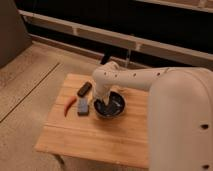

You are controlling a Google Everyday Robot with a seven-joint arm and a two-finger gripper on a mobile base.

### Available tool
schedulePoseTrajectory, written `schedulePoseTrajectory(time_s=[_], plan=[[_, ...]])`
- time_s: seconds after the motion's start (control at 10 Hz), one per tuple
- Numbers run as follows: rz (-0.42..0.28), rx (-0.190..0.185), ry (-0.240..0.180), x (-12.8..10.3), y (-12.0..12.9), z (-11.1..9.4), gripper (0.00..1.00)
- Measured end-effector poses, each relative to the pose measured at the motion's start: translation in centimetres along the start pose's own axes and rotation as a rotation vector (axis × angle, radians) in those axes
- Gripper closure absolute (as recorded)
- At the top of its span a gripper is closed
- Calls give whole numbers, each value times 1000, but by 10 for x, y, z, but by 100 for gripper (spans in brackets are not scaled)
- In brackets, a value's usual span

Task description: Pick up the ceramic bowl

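The ceramic bowl (112,107) is round, dark and glossy, and sits near the middle of a small wooden table (100,135). My white arm reaches in from the right and bends down over the bowl's left side. The gripper (102,101) is at the bowl's left rim, mostly hidden by the arm's wrist.
A grey-blue rectangular block (82,106) lies just left of the bowl. A red chili-shaped object (69,106) lies further left, and a dark flat block (84,89) behind them. The table stands on speckled floor; a dark wall with a rail runs behind.
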Motion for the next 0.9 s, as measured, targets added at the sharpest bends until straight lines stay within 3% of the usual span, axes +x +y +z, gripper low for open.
schedulePoseTrajectory(time_s=[0.3,0.4,0.9], plan=[[-2,29,74,-4,-7,26,35],[-2,42,98,-5,-11,32,40],[-37,30,179,2,-12,50,87]])
